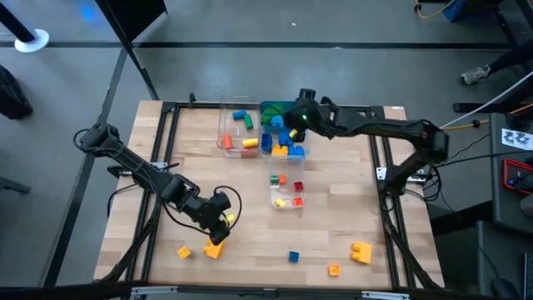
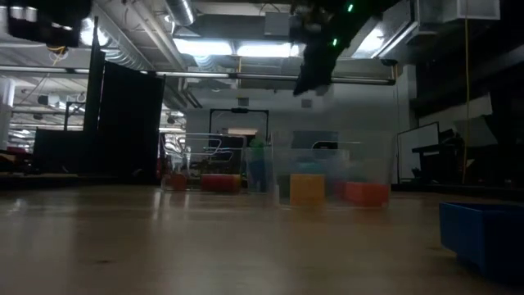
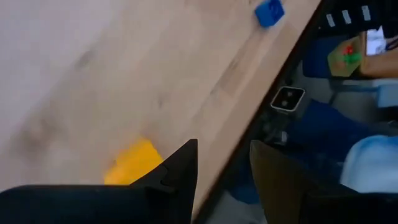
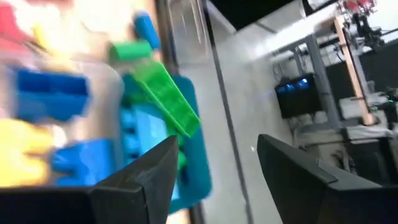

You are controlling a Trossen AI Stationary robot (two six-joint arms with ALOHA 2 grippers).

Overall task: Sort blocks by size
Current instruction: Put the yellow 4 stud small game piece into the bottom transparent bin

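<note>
Loose blocks lie near the table's front edge: an orange one (image 1: 214,248), a yellow one (image 1: 183,252), a small blue one (image 1: 293,256), a small orange one (image 1: 333,269) and a larger yellow-orange one (image 1: 361,252). My left gripper (image 1: 223,223) hovers open above the front left, close to the orange block (image 3: 132,163), with nothing between its fingers (image 3: 180,165). My right gripper (image 1: 291,118) hangs open high over the teal tray (image 4: 193,177) at the back, where a long green block (image 4: 165,93) lies. In the low view it (image 2: 309,86) is well above the table.
Three clear tubs hold sorted blocks: a far one (image 1: 237,132) with mixed colours, one (image 1: 283,143) with blue and yellow blocks, and a small one (image 1: 287,193) at mid-table. The table's front edge (image 3: 249,112) runs close to my left gripper. Bare wood lies to the right.
</note>
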